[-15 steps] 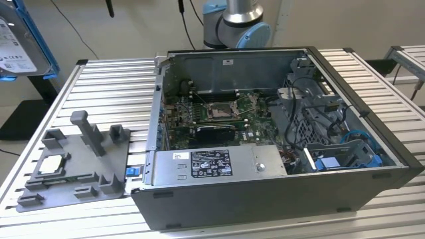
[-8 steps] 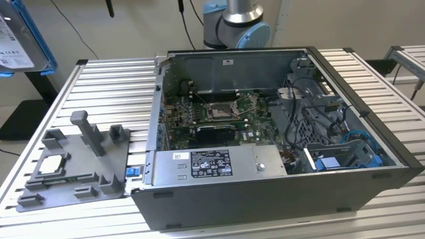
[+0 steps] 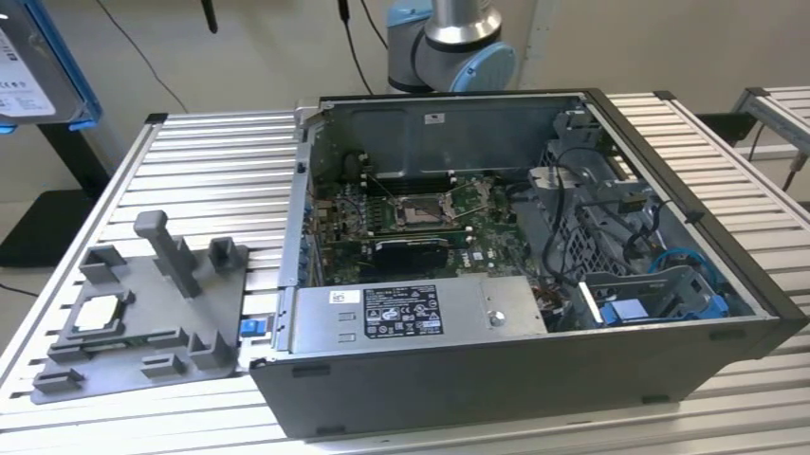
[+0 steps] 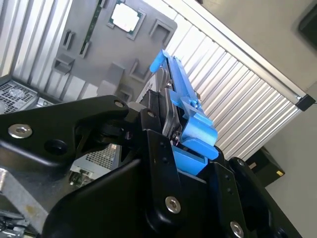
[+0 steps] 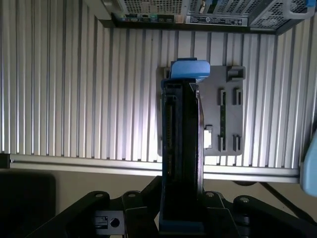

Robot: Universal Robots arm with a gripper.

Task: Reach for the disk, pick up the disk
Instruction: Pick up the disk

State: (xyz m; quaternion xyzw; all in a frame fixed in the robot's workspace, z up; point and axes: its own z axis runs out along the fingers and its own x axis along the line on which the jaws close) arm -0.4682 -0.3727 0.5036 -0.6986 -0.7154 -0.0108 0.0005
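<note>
fig. the disk (image 3: pixel 28 71) appears in the upper left corner of the exterior view. it is raised well above the slatted table (image 3: pixel 215 180) and well apart from the open computer case (image 3: pixel 532 379). its white label faces the camera, and its long axis runs roughly up and down the frame, slightly tilted. the picture's left and top borders cut most of it off, so we cannot trace its full outline there.

in the second wrist view the gripper (image 4: pixel 167 130) is clamped on the disk (image 4: pixel 193 124), with black fingers (image 4: pixel 148 131) on either side of it. the bright blue frame runs down between them.

in the first wrist view we see the disk (image 5: pixel 181 139) edge-on (a narrow dark slab). its long axis points straight away from the gripper (image 5: pixel 181 218), with a blue tab at the far end. the held end is hidden among the gripper's black links.

behind the disk lies a grey fixture (image 5: pixel 225 114) on the table. we also see a small square chip (image 4: pixel 126 17) seated in that fixture.
</note>
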